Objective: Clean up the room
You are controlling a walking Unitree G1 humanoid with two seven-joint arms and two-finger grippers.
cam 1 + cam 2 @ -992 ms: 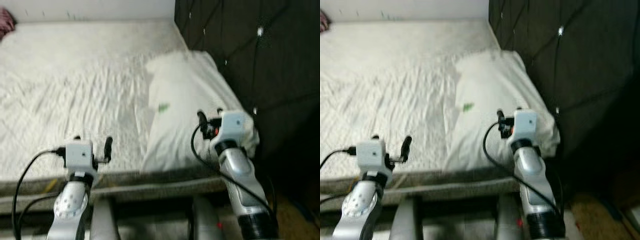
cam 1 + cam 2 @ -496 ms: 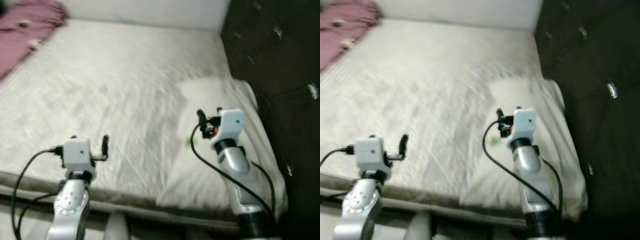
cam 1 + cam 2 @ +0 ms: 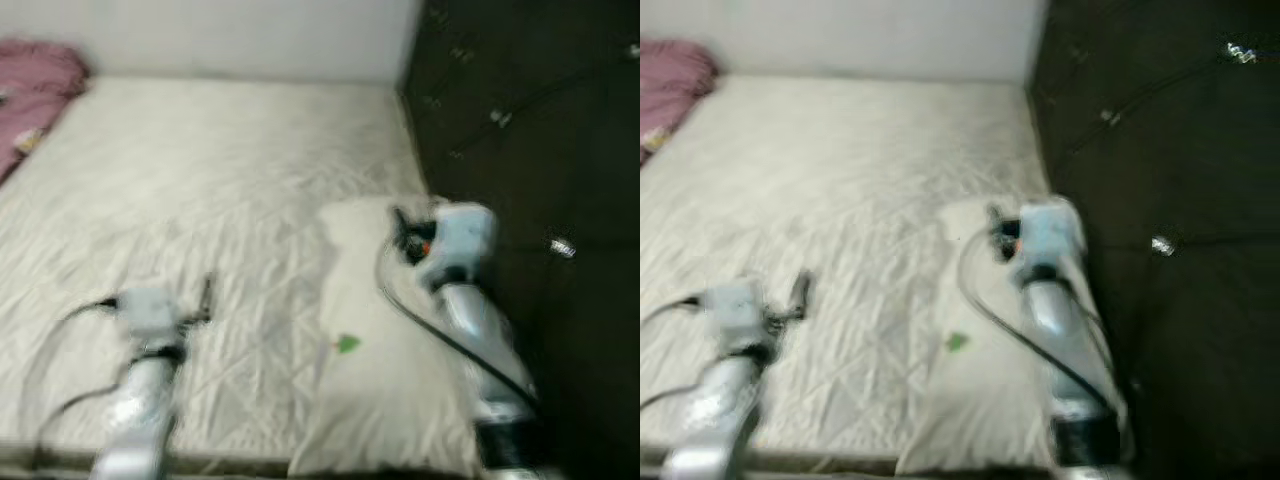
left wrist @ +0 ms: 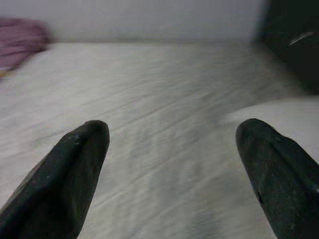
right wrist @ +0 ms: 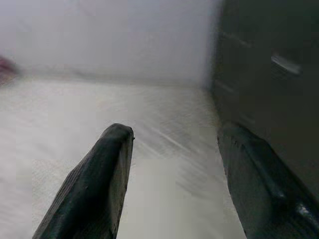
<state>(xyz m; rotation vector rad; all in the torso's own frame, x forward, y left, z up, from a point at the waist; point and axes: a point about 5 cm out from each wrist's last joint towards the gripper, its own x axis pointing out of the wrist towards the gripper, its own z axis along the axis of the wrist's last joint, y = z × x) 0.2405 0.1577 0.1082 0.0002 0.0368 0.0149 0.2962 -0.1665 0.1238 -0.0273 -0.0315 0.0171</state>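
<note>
A: Where do things stand?

B: The robot faces a bed [image 3: 200, 180] with a white quilted cover. A white pillow [image 3: 385, 400] lies at the bed's right side, against the dark tufted headboard [image 3: 530, 150], with a small green mark [image 3: 347, 344] on it. A pink blanket [image 3: 35, 85] is bunched at the far left corner.

A: And the tools?

B: The left tool [image 4: 172, 164] hangs over the bare cover, fingers spread wide, holding nothing. The right tool [image 5: 174, 169] hovers above the pillow, also well open and empty.

A: What could go wrong?

B: The head views are blurred, so I judge the robot is moving. Reaching now could make a tool miss the pillow's edge or snag the cover instead. The right arm is close to the headboard and could bump it.
</note>
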